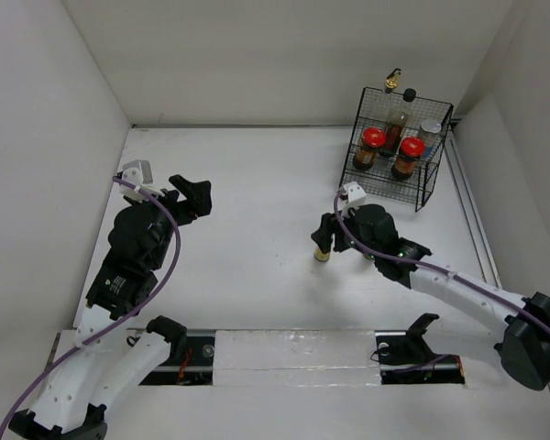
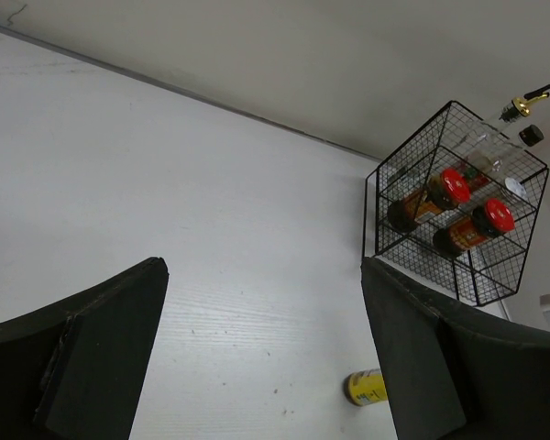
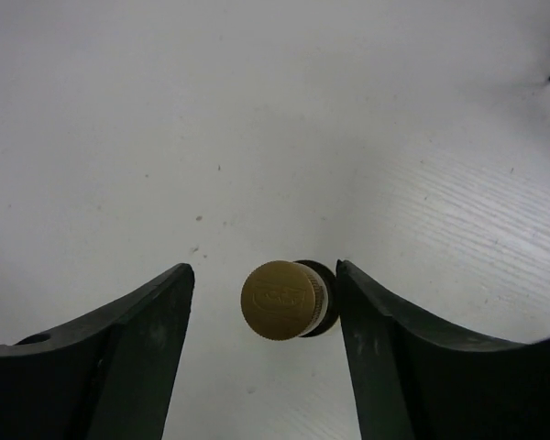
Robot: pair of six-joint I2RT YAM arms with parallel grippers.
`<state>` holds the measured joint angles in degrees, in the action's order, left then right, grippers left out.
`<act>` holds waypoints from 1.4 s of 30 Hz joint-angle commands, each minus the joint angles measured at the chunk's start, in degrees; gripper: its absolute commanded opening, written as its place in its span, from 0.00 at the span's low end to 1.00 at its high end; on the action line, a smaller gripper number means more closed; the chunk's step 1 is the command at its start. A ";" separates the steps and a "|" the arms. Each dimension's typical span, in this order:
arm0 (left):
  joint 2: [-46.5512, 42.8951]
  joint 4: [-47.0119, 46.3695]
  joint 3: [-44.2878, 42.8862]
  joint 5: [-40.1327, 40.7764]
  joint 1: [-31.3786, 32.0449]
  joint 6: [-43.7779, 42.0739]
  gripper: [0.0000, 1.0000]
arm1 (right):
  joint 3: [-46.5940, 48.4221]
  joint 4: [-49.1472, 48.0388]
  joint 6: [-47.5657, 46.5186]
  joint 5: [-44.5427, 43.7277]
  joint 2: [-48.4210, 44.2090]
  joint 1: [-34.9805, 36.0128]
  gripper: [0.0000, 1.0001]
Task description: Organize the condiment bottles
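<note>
Right jaws straddle one yellow bottle (image 3: 280, 300); two red-capped jars (image 1: 373, 139) stand in basket (image 1: 385, 188).

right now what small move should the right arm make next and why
Probably close the right gripper on the gold-capped bottle: the bottle stands upright between the open jaws, a little off-centre, and is not yet gripped.

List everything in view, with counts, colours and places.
wire basket: one, black, far right corner of table
red-capped jars: two, dark, in basket, near side
gold-spouted bottle: one, clear, in basket, far side
black-capped bottle: one, brown, in basket, far side
shaker: one, pale, in basket, right end
small bottle: one, yellow with gold cap, on table between right fingers
table: one, white
left fingers: two, black, open, empty
right fingers: two, black, open around small bottle
</note>
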<state>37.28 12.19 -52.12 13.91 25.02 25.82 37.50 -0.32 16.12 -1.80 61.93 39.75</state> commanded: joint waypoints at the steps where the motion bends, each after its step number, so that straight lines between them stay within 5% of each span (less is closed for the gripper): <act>1: -0.63 -2.96 -0.53 -0.46 -0.32 -0.25 0.82 | 0.82 -0.12 0.93 -3.20 2.05 0.95 0.67; 4: -1.33 -2.96 -0.53 -0.46 -0.32 -0.25 0.82 | 1.96 -0.12 0.93 -5.66 3.19 1.47 0.34; 7: -0.81 -2.96 -0.53 -0.46 -0.32 -0.25 0.82 | 3.80 -0.99 0.93 -6.80 1.89 1.47 0.18; 15: -0.28 -2.96 -0.53 -0.99 -0.32 -0.25 0.82 | 18.21 -2.85 -8.11 -14.98 -0.59 -2.73 0.15; 24: -1.42 -3.13 -0.53 -0.99 -0.32 -0.25 0.82 | 29.55 -3.55 -9.18 -9.54 10.64 -22.60 0.16; 42: -0.36 -2.61 -0.53 -0.46 -0.32 -0.25 0.82 | 30.09 -9.00 -8.03 -3.47 26.65 -29.90 0.16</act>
<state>36.82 11.84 -52.12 13.52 25.02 25.82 66.22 -2.17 7.51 -6.94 86.43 10.07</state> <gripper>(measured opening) 0.821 0.408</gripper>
